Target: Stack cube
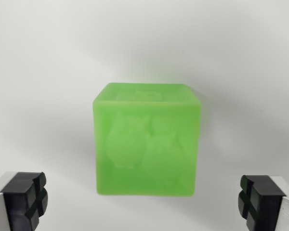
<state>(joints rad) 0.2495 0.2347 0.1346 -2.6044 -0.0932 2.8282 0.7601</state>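
Translucent green cube [147, 140], embossed owls, between the spread tool [143, 202] pads.

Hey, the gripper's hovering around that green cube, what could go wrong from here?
1. The translucent green cube with the embossed owl figures sits a bit towards the wrist view's right of midway between the fingertips of the open gripper; one black pad might touch first and push it.
2. Its faces look smooth and glossy, so a shallow grip may slip.
3. No second cube appears in this view, so the stacking target is unconfirmed.
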